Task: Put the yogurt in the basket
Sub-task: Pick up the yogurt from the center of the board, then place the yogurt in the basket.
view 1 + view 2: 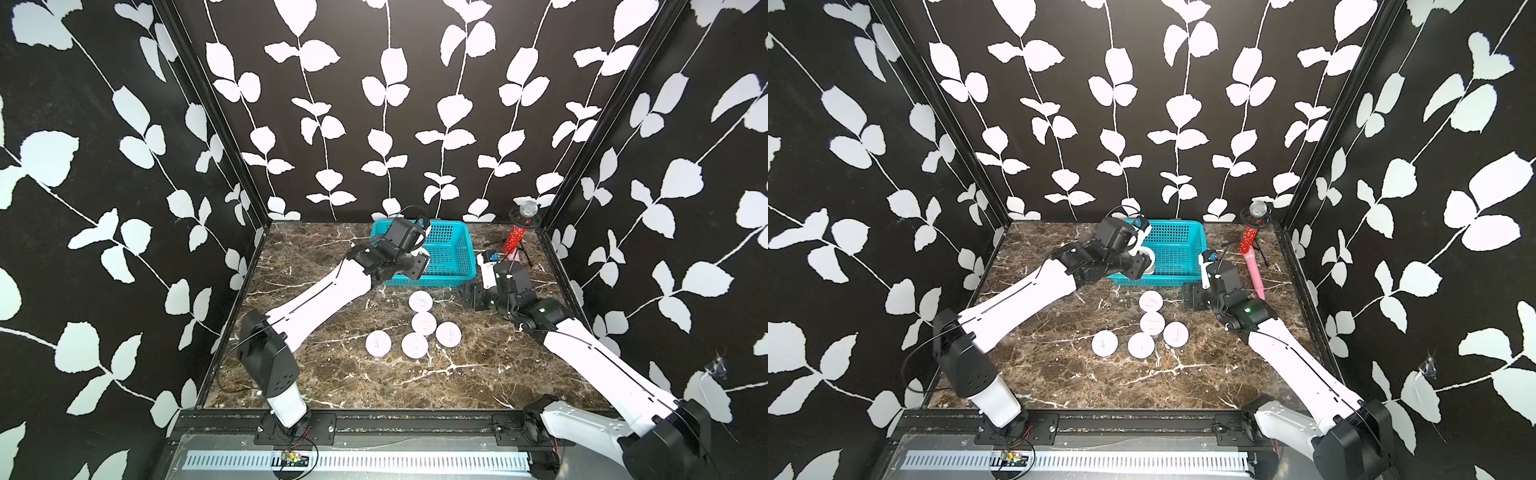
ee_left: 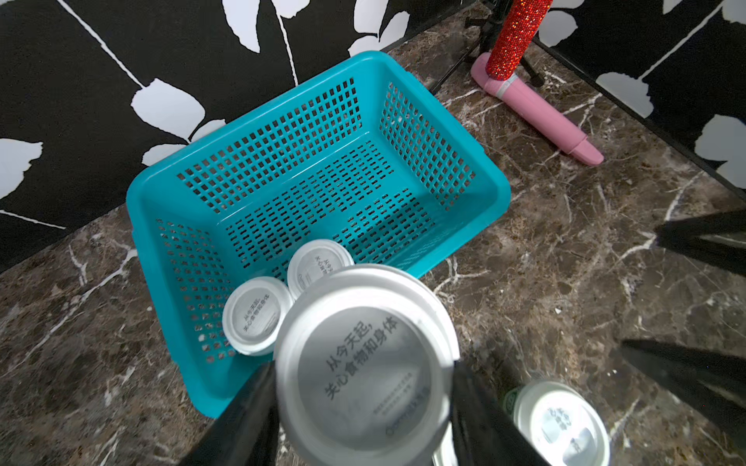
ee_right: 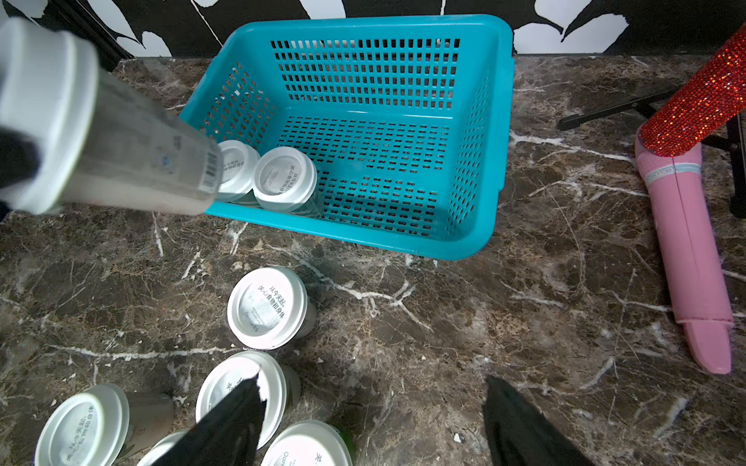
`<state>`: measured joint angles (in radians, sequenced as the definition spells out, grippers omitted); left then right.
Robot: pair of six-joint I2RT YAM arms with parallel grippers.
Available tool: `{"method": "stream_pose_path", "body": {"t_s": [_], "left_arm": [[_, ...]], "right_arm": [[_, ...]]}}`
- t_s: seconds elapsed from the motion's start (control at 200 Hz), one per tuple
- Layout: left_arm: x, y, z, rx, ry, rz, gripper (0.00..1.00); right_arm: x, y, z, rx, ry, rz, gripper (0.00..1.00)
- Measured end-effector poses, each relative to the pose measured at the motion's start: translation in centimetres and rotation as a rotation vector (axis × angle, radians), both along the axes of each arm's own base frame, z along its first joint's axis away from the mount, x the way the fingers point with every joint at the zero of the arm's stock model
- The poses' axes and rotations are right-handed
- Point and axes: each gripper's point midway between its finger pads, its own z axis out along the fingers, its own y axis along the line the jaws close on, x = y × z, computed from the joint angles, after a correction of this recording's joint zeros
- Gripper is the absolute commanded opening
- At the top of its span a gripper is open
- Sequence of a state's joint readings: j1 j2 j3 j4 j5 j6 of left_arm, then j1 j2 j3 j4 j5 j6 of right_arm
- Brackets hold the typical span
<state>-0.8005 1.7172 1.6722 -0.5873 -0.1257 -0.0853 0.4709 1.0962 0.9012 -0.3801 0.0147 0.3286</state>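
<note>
My left gripper (image 2: 363, 379) is shut on a yogurt (image 2: 365, 363), a white-lidded cup held over the near left corner of the turquoise basket (image 1: 449, 249) (image 1: 1175, 249). The right wrist view shows that held cup (image 3: 121, 145) from the side. Two more yogurts (image 2: 252, 316) (image 2: 319, 266) stand inside the basket (image 2: 323, 133) in that same corner. Several yogurts (image 1: 420, 301) (image 1: 378, 343) (image 1: 1152, 323) stand grouped on the marble in front of the basket. My right gripper (image 3: 371, 381) (image 1: 471, 297) is open and empty, low over bare marble just right of those cups.
A red glitter microphone (image 1: 514, 239) with a pink handle (image 3: 686, 242) leans on a small black tripod at the back right, beside the right arm. Black leaf-patterned walls close the back and both sides. The basket (image 3: 476, 242) stands close to the back wall.
</note>
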Motion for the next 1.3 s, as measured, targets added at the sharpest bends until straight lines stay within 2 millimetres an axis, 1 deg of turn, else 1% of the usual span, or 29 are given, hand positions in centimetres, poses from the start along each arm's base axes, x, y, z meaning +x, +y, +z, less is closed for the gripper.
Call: {"method": "stream_pose_path", "body": {"t_s": [0.16,0.295,0.48,0.69,0.985,1.3], "left_arm": [[2.1,-1.8,-1.5,0.004,0.003,0.007,0.55],[3.7,-3.0,-2.2,0.001,0.000,0.011,0.54],[5.6,-4.1,-3.1,0.004,0.000,0.022,0.55],[7.2,-5.2,-5.2,0.026,0.016,0.031,0.54],[8.4,-6.3,-8.0,0.064,0.044,0.029,0.54],[9.0,-6.9,-10.9,0.111,0.075,0.015,0.54]], "right_arm": [[-0.2,-0.3,0.3,-0.001,-0.013,-0.004,0.87],[-0.3,-1.0,0.2,-0.008,-0.019,-0.025,0.87],[-0.4,-2.1,0.0,-0.016,-0.018,-0.057,0.87],[-0.5,-3.1,-0.5,-0.020,-0.001,-0.083,0.86],[-0.7,-3.3,-1.0,-0.017,0.016,-0.086,0.86],[-0.8,-3.1,-1.1,-0.009,0.023,-0.073,0.86]]}}
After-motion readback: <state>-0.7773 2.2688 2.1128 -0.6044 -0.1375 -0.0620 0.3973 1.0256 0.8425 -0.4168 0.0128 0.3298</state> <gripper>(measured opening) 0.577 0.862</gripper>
